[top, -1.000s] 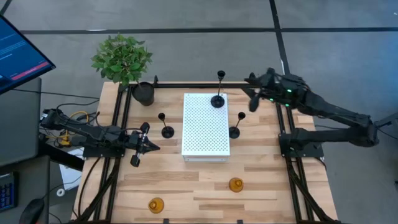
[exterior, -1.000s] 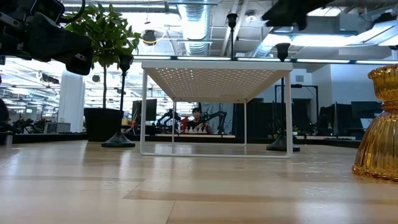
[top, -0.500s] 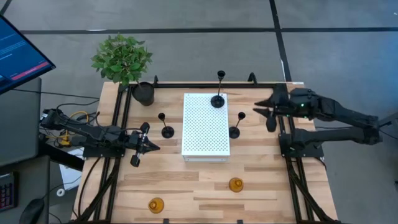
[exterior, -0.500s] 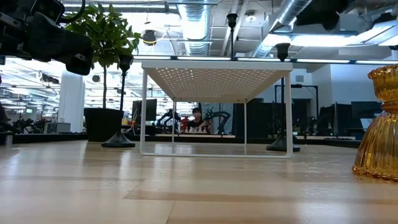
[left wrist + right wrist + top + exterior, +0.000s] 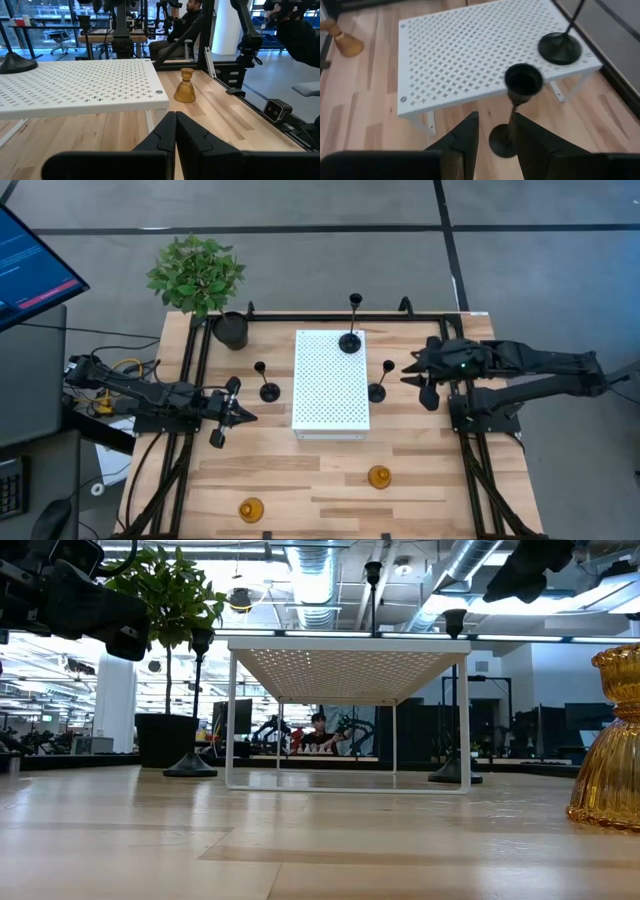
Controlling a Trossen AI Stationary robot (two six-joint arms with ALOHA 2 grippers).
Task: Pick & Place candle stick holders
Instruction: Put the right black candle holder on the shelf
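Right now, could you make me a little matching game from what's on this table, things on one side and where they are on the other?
Things:
1. tall black candle holder with a disc base
2. leafy green plant in a black pot
3. squat amber glass holder
4. right gripper

Places:
A. near front edge of the table, left of centre
B. back left corner
C. on top of the white perforated metal stand
D. beside a black holder standing right of the stand

Pairs: 1-C, 2-B, 3-A, 4-D

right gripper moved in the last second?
Yes. In the high view the right gripper has come from the table's far right corner toward the near side, now level with the black holder beside the white rack.
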